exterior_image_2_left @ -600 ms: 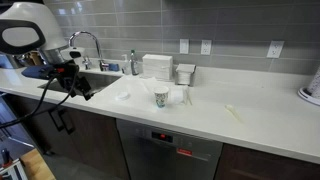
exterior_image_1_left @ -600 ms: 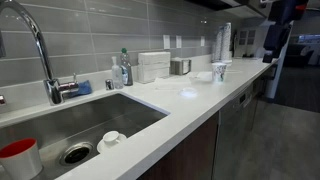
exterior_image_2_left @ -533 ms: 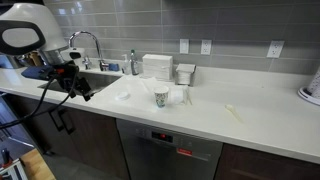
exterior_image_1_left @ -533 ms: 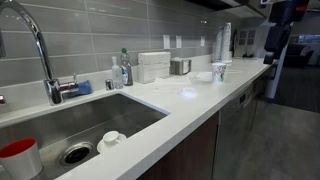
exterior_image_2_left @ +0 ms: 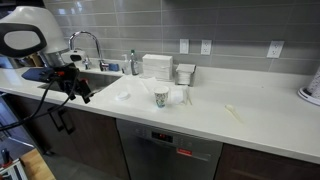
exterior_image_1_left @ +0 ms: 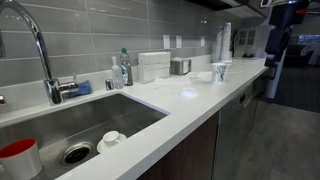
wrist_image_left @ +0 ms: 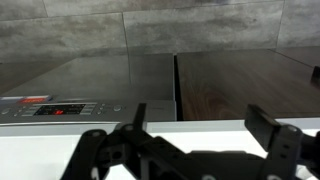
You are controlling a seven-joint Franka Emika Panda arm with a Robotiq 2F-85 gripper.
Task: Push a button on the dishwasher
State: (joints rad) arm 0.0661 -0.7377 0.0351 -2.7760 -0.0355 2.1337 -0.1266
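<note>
The dishwasher (exterior_image_2_left: 165,152) is the grey steel front under the white counter, with a control strip (exterior_image_2_left: 165,137) along its top edge. It also shows in an exterior view (exterior_image_1_left: 236,125). In the wrist view its grey front (wrist_image_left: 90,72) and control panel with red display (wrist_image_left: 55,108) lie at the left, beyond the counter edge. My gripper (wrist_image_left: 200,122) is open and empty, hanging over the counter edge above the seam between dishwasher and wood cabinet. In both exterior views the gripper (exterior_image_2_left: 78,88) (exterior_image_1_left: 278,45) is off the counter front, apart from the dishwasher.
A dark wood cabinet door (wrist_image_left: 240,85) adjoins the dishwasher. On the counter (exterior_image_2_left: 250,115) stand a paper cup (exterior_image_2_left: 161,96), white boxes (exterior_image_2_left: 157,66) and a soap bottle (exterior_image_1_left: 122,70). The sink (exterior_image_1_left: 135,108) with faucet (exterior_image_1_left: 45,60) holds a red cup (exterior_image_1_left: 18,157).
The arm has shifted slightly; the gripper stays open and nothing else has moved.
</note>
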